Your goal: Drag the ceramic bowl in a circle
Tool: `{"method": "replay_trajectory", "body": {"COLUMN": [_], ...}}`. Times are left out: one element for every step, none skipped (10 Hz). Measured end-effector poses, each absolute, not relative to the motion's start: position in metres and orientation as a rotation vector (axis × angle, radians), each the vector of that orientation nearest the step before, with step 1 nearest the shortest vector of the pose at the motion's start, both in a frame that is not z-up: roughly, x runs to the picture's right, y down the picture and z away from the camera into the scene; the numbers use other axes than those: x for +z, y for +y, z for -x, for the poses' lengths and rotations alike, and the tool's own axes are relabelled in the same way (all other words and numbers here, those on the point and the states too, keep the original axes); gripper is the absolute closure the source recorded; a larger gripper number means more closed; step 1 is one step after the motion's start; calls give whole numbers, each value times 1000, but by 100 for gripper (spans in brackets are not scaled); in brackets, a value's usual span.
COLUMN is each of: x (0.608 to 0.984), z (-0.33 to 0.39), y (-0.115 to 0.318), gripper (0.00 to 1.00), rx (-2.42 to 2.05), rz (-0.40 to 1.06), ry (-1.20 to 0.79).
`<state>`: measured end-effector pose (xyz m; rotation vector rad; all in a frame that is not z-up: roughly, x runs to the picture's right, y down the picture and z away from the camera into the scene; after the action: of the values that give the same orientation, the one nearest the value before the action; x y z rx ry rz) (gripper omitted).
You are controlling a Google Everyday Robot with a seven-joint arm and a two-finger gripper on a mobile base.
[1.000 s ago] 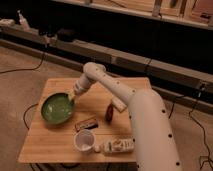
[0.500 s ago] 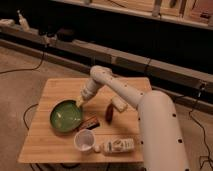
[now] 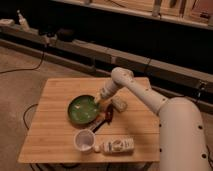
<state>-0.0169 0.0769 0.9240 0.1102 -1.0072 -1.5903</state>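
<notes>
The ceramic bowl (image 3: 82, 109), wide, shallow and glossy green with a dark rim, sits on the wooden table (image 3: 52, 100) near its middle. My gripper (image 3: 100, 102) reaches down from the white arm (image 3: 145, 95) and is shut on the bowl's right rim. The rim section under the gripper is hidden.
A white cup (image 3: 84, 140) stands near the table's front edge, with a white bottle (image 3: 117, 145) lying beside it. A dark red and brown packet (image 3: 107, 117) lies just right of the bowl and a pale object (image 3: 119, 104) behind it. The robot's white body (image 3: 182, 140) fills the right side.
The bowl has slid from the table's left side rightward toward the middle, carried along with my gripper on its rim. The cup and bottle have stayed put, but the packet has been pushed right and turned.
</notes>
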Motion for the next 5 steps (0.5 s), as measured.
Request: {"method": "replay_trajectory", "body": {"x": [931, 938, 947, 955, 963], "z": [9, 3, 1, 3, 11], "y": [65, 51, 39, 29, 20], "gripper": [100, 100, 100, 100, 100], "rx": [-1561, -1538, -1524, -1518, -1517], "rz": [-116, -119, -119, -116, -117], "ry": [-968, -934, -909, -895, -891]}}
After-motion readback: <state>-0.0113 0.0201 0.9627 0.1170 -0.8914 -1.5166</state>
